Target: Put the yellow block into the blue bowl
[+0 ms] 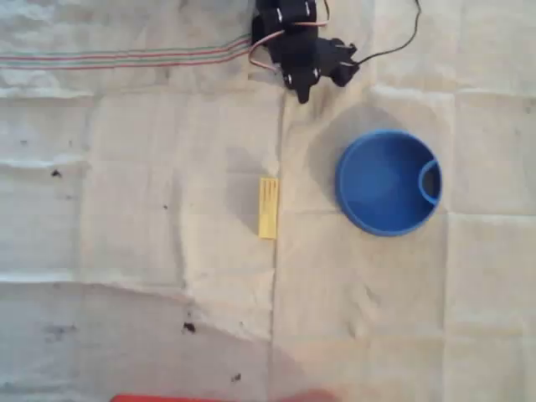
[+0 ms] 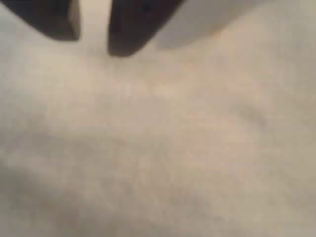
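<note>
Two task things lie on the cloth-covered tabletop (image 1: 126,251) in the overhead view. Taking the blue bowl (image 1: 389,182) as landmark, the yellow block (image 1: 268,208) lies flat well to its left, apart from it. The black gripper (image 1: 322,79) sits above the bowl, near the top edge; in the wrist view its fingers (image 2: 128,29) stand narrowly parted over bare cloth, holding nothing.

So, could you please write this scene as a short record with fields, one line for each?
surface: pale creased cloth
yellow block: lying flat on the cloth, left of the bowl in the overhead view, not touching it
blue bowl: upright, nothing inside
end effector: near the top edge of the overhead view, a gap shows between the fingers, holding nothing
</note>
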### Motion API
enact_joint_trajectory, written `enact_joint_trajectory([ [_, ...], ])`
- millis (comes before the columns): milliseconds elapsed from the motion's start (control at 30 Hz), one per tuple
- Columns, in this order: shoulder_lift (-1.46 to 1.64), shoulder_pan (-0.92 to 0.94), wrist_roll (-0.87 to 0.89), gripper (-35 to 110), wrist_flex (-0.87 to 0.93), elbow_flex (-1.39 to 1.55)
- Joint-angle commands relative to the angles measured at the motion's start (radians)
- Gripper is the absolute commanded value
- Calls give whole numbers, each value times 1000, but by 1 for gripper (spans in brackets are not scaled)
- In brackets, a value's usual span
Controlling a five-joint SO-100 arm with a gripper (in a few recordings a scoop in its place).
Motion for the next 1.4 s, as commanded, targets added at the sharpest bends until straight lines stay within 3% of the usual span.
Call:
enact_joint_trajectory([
  [0, 9, -2, 6, 0, -23, 17],
  [1367, 9, 3, -2, 0, -23, -34],
])
